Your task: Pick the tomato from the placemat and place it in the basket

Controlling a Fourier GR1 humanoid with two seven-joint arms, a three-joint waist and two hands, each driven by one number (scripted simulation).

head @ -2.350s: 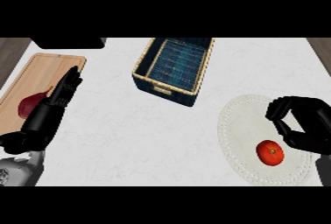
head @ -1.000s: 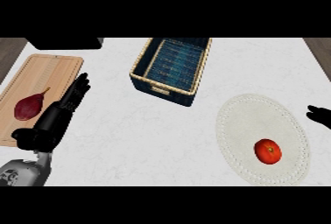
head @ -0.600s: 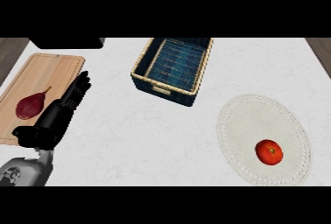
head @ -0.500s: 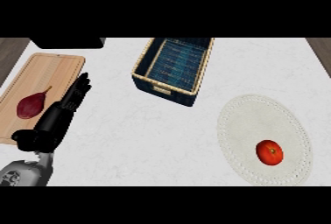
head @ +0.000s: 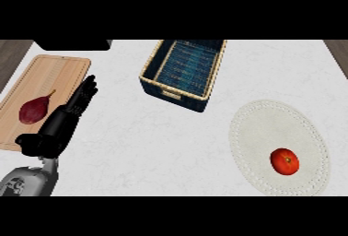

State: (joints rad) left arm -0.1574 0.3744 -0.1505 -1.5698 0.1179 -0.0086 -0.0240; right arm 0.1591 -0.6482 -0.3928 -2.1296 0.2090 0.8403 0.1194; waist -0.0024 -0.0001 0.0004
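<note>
The tomato (head: 285, 161) sits low on my white, lacy-edged oval placemat (head: 272, 120), well apart from the dark woven basket (head: 182, 69). Round, smooth and likely soft, it looks light but bruisable; I'd cup it round its sides. My left hand (head: 65, 120) rests with fingers straight beside the wooden board (head: 41, 73); my right is out of view.

No legible text, label, brand, number or sign appears on any surface or object shown in the head view of the counter.
</note>
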